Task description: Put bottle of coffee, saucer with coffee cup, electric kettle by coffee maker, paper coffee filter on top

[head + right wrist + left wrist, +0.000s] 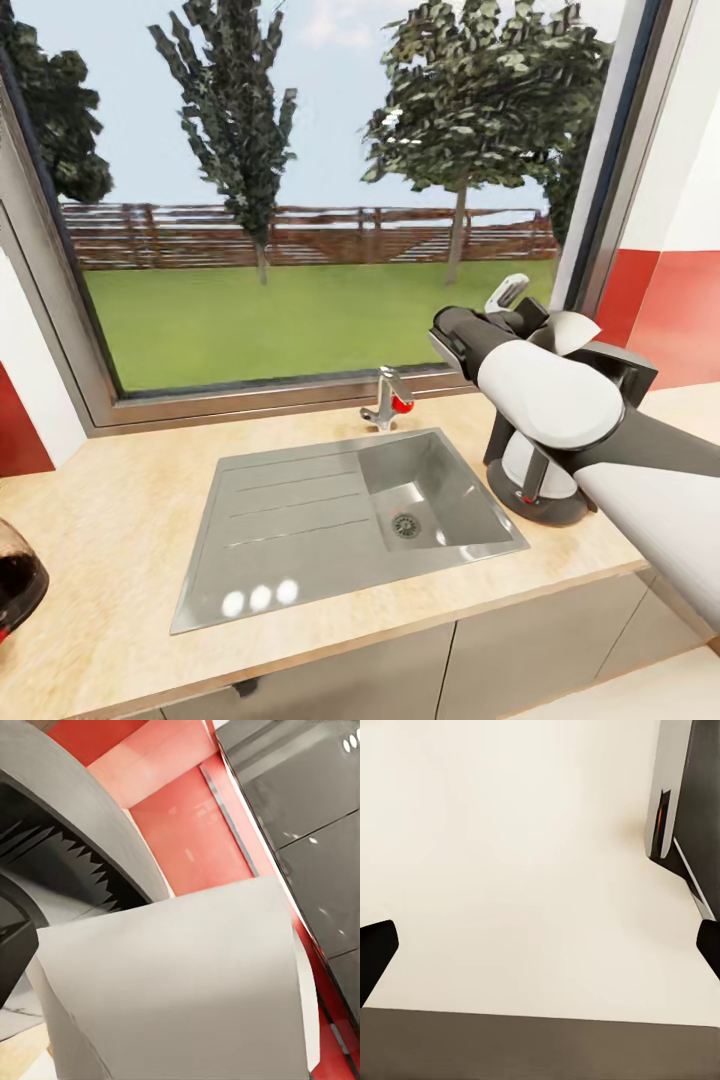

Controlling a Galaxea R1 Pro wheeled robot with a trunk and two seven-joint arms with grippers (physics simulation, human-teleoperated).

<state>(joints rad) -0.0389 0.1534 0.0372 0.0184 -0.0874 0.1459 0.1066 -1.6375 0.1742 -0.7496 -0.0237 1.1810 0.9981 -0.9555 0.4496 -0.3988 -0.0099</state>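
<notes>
The coffee maker (540, 480) stands on the kitchen countertop (120, 520) right of the sink, partly behind my right arm. My right gripper (530, 310) holds the white paper coffee filter (572, 330) tilted just over the machine's top. In the right wrist view the filter (180, 990) sits close in front, between the dark finger (15, 960) and the grey ridged basket rim (82, 817). At the far left edge, part of the electric kettle (18, 585) shows on the counter. My left gripper (540, 945) is open over a pale surface with nothing between its fingers.
A steel sink (330, 520) with a tap (388, 398) is set in the middle of the counter under a large window. A red and white wall rises right of the machine. A dark grey panel (690, 795) shows in the left wrist view.
</notes>
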